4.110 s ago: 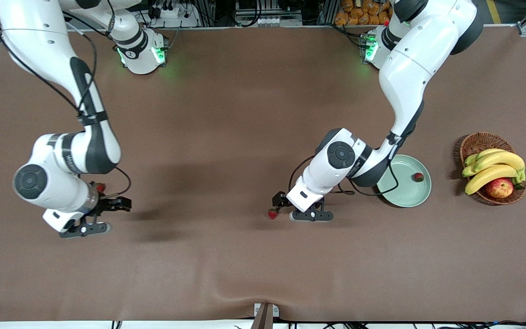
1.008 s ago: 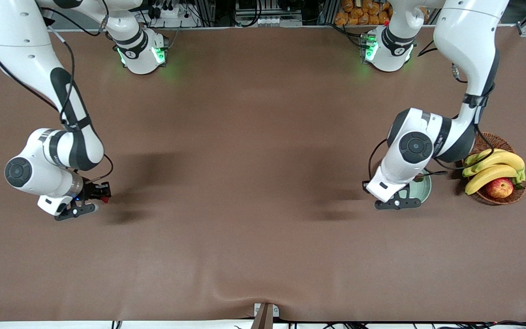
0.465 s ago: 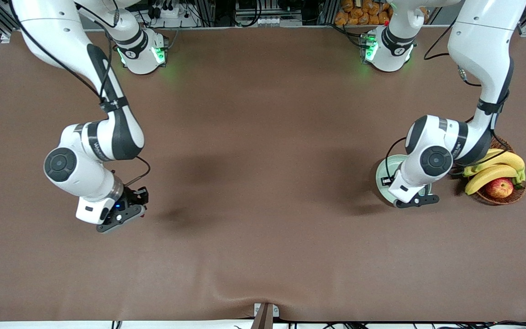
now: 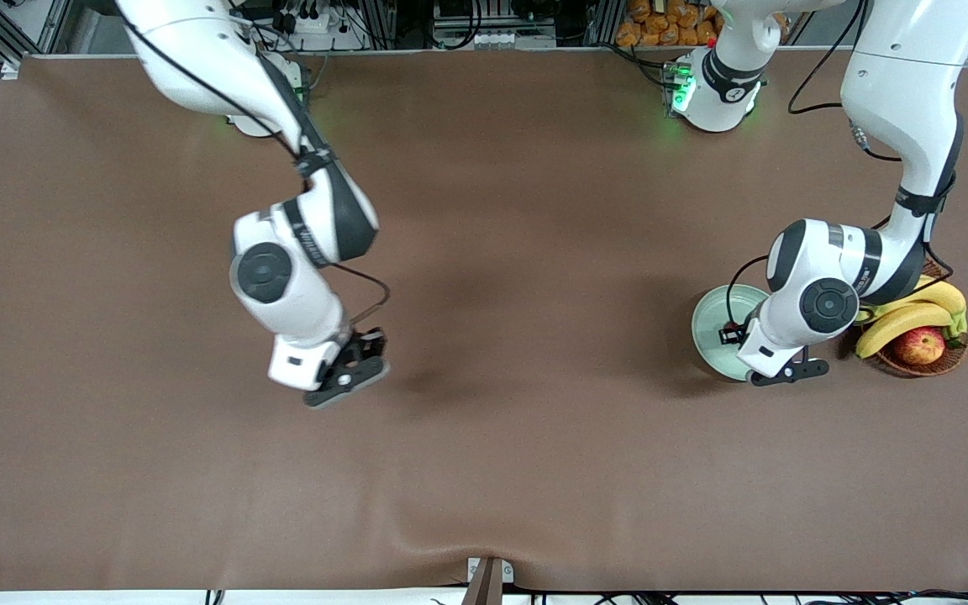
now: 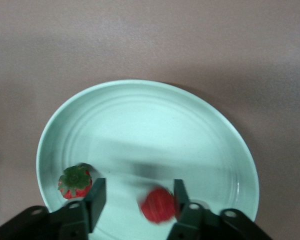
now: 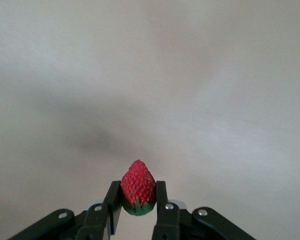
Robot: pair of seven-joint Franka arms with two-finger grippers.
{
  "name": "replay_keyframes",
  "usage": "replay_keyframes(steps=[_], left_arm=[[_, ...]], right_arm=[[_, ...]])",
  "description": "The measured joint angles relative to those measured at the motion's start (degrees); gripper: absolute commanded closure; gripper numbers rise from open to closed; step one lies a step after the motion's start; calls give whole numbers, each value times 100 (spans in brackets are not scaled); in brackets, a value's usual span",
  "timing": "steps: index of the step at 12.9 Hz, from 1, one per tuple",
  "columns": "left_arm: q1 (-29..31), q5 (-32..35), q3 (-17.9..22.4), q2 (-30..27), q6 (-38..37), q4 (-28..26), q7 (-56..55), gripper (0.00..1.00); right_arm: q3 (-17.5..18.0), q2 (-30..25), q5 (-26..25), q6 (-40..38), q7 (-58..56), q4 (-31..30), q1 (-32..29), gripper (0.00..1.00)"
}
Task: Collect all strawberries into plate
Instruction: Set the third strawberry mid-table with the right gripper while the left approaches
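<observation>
A few seconds ago the left gripper (image 5: 137,202) was shut; now its fingers are apart over the plate (image 5: 200,125), and a blurred red strawberry (image 5: 158,205) sits between them, against one finger. The right arm has swung toward the middle of the table (image 4: 484,470).

There are three strawberries and one round mint-green plate. A second berry (image 5: 75,180), with a green leafy cap, lies in the plate beside the left gripper. The right gripper (image 6: 137,202) is squeezed tight on the third, pointed red strawberry (image 6: 138,187), up over bare table.

Wicker basket (image 4: 887,262) holds bananas (image 4: 912,307) and apple (image 4: 919,344)
</observation>
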Motion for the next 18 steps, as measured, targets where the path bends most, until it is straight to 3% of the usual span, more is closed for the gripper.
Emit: replay_keyframes(steps=[4, 8, 11, 12, 13, 18], left_arm=[[-6, 0, -89, -182, -336, 145, 0, 0], [-38, -9, -439, -337, -598, 263, -152, 0], [-89, -10, -707, -314, -627, 266, -710, 0], [-161, -10, -766, -305, -630, 265, -905, 0], [-261, -10, -781, -298, -631, 266, -1069, 0], [-594, -10, -791, -250, -631, 284, -1600, 0]], right_arm=[[100, 746, 0, 614, 921, 551, 508, 100], [538, 1279, 0, 773, 1480, 1003, 612, 100], [590, 1679, 0, 880, 1919, 1332, 905, 98], [592, 1752, 0, 881, 2016, 1386, 966, 64], [593, 1800, 0, 880, 2108, 1414, 1015, 1], [549, 1781, -5, 878, 2239, 1581, 1043, 0]])
